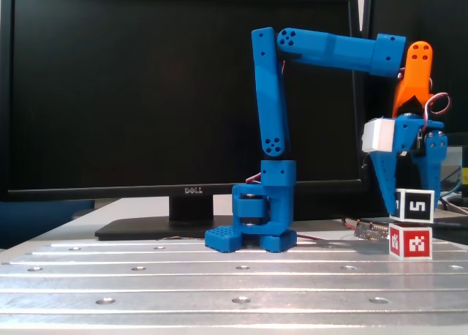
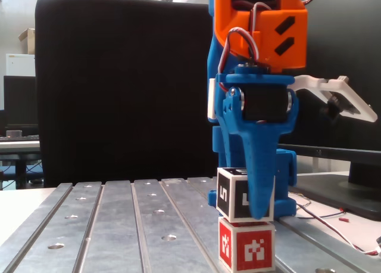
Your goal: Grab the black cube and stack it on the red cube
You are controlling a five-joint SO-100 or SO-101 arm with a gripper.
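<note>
On the slotted metal counter [image 1: 146, 273] the blue arm's hand [image 1: 404, 192] is clamped on the black cube [image 2: 244, 194], which sits atop the red cube [image 2: 247, 245], maybe a bit offset. I'd open slowly, then lift straight up so nothing tips.

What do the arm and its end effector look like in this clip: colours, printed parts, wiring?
The arm is blue printed plastic with round screw holes at its joints. An orange wrist section bears two dark slanted slots. Red-and-white wires loop beside it. The end effector has pointed blue fingers and a white block; a white bracket sticks out sideways.
</note>
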